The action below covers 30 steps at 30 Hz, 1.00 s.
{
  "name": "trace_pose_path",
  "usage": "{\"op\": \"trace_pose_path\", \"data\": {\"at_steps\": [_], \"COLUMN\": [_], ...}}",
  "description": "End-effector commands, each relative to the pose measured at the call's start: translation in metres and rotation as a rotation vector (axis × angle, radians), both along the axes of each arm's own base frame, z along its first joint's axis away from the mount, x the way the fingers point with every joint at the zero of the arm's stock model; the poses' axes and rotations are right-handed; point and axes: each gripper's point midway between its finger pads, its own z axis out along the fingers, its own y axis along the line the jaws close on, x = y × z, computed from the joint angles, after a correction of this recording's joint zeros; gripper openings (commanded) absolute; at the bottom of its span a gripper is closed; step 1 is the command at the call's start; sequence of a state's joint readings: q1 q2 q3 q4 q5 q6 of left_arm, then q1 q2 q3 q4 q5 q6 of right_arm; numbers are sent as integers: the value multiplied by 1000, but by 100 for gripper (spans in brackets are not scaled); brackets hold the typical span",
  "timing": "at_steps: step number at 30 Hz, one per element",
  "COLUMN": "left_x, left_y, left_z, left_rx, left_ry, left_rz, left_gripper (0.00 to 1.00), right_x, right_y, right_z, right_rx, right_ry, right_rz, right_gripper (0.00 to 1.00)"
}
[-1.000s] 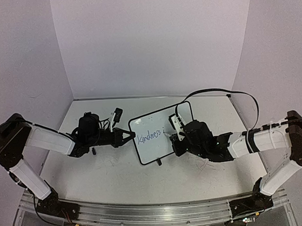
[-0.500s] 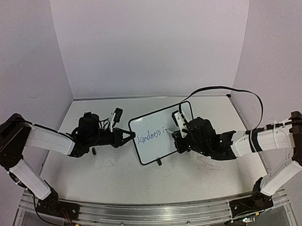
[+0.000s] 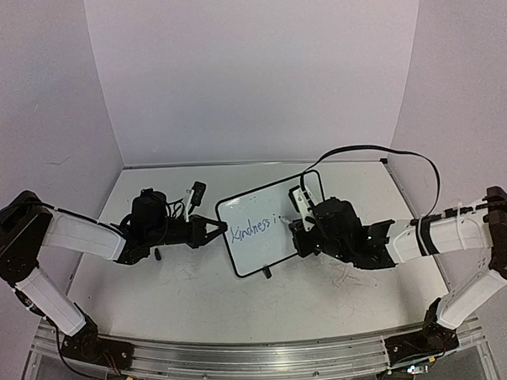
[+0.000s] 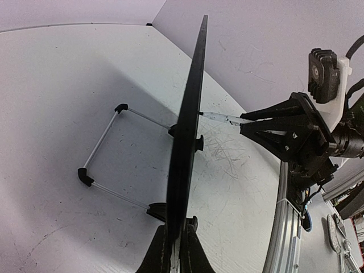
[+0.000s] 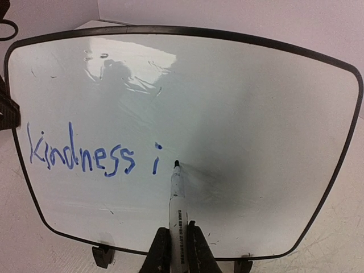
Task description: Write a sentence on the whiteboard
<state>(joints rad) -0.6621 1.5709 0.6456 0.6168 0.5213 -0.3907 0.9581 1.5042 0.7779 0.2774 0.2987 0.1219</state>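
The whiteboard (image 3: 256,205) stands upright mid-table, tilted back on its feet. My left gripper (image 3: 219,228) is shut on its left edge; in the left wrist view the board (image 4: 190,125) runs edge-on out of the closed jaws (image 4: 175,250). My right gripper (image 5: 177,250) is shut on a white marker (image 5: 177,199). The marker's dark tip rests at the board face (image 5: 244,102), just right of the last letter. The sentence (image 5: 82,153) reads "Kindness i" in blue, and it also shows in the top view (image 3: 253,229).
A wire stand (image 4: 102,153) props the board from behind. Grey scuff marks (image 4: 224,151) cover the tabletop in front of it. A small black piece (image 3: 158,254) lies under my left arm. A black cable (image 3: 361,152) loops over the right arm.
My right gripper has moved slightly right along the board with the marker. The letter "i" now shows clear of it, after "Kindness". The left arm and the board have not moved.
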Motion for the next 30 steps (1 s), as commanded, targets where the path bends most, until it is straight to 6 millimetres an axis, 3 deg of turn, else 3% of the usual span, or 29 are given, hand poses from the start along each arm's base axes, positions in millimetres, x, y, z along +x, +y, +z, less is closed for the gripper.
{"op": "trace_pose_path", "data": {"at_steps": [1,22,30], "left_x": [-1,-1,-1], "left_y": [2,2,2], "left_z": [8,7,6], "left_rx": [8,9,11], "left_ry": [-18,-18,-17], "left_rz": [-2,-4,-2], "left_gripper": [0,0,0], "right_x": [12,10,5], "right_y": [7,15,19], "right_z": [13,19,12], "right_rx": [24,40,34], "right_ry": [-39,-50,-32], "right_rz": [-18,20,47], "right_gripper": [0,0,0]}}
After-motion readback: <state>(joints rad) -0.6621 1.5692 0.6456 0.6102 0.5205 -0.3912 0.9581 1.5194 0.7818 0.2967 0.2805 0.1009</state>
